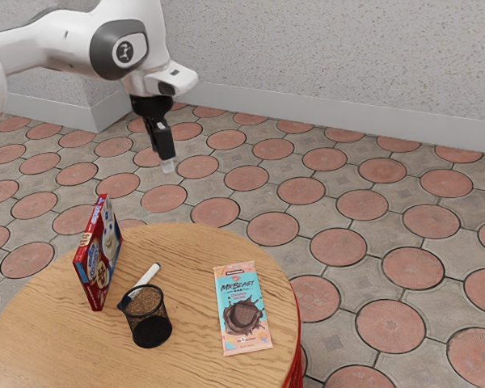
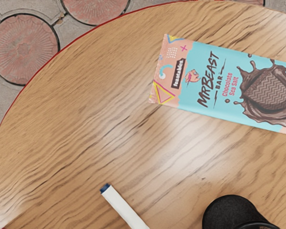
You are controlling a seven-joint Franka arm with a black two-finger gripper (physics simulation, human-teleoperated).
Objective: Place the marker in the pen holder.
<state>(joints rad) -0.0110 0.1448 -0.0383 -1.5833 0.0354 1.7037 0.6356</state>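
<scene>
In exterior view, the marker (image 1: 148, 276) lay at mesh pen holder's (image 1: 152, 330) twelve o'clock, partly unclear; pincer's (image 1: 167, 165) opening, I could not tell.

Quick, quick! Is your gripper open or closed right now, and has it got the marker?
Gripper: can't tell if it's open or closed; it's up in the air without the marker, which is on the table.

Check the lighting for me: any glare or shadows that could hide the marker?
Wrist view: pale glare on the tabletop between the chocolate bar and the marker, leaving the marker's white body and blue end readable; the lower edge crops marker and pen holder. Exterior view: fairly even light, no heavy shadow over the marker.
</scene>
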